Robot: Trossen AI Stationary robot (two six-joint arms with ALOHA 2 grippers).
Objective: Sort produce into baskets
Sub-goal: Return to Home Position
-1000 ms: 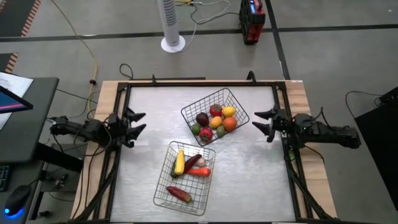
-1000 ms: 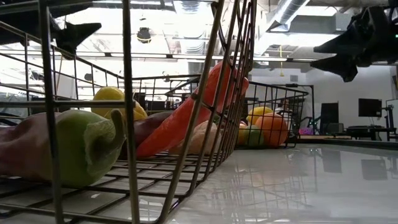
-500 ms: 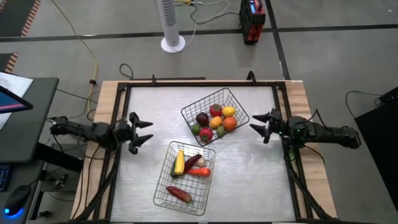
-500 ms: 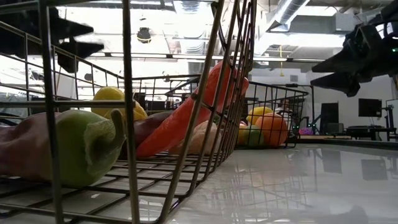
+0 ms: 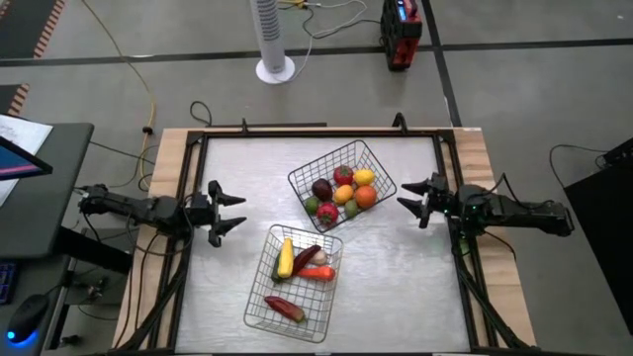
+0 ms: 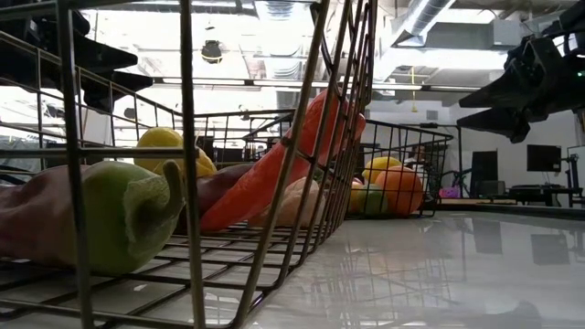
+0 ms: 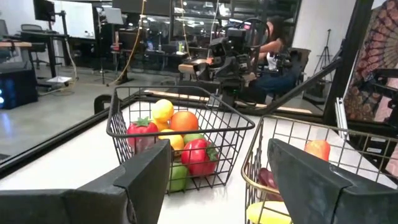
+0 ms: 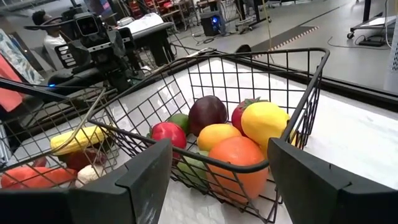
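Since a second ago my left gripper (image 5: 236, 211) has slid inward over the table (image 5: 396, 287), my right gripper (image 5: 406, 196) only slightly, both with fingers spread, holding nothing.

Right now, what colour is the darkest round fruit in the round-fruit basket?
The darkest round fruit is maroon; the right wrist view shows it best.

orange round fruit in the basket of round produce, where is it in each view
High view: orange at the right edge of the tilted basket, near table centre.
Low view: orange right of centre, in the farther basket.
Left wrist view: orange on the pile's far side, behind the red pieces.
Right wrist view: orange nearest the camera, at the pile's front.
Shared landmark: the yellow lemon beside it in all four.
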